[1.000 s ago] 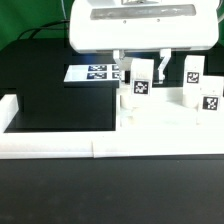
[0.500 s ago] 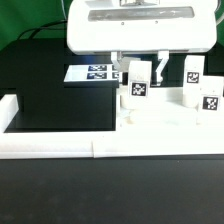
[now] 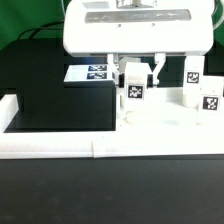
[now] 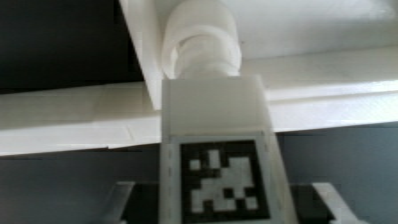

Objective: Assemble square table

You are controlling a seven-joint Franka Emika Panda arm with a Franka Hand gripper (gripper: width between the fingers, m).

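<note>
Nearest in the exterior view, a long low white border wall (image 3: 110, 146) runs across the black surface (image 3: 60, 100), turning back at the exterior view's left end. Just beyond it, on the exterior view's right, lies the flat white tabletop panel (image 3: 165, 122) of the square table kit. Held tilted over that panel, a blocky white leg (image 3: 133, 92) with a black-and-white tag faces the camera, and the tool (image 3: 134, 72) comes down over its top, one finger (image 3: 118, 70) on each side; the fingers sit close against the leg's sides, so the tool appears clenched on it. The wrist view looks straight down this same leg (image 4: 217, 120), its tag close to the lens and a rounded peg at its far end, with the white panel (image 4: 71, 115) crossing behind it. Farther to the exterior view's right, two more tagged legs (image 3: 210, 101) (image 3: 192, 70) stand upright, apart from the held one. Beyond, toward the left, the marker board (image 3: 88, 72) lies flat on the surface.
</note>
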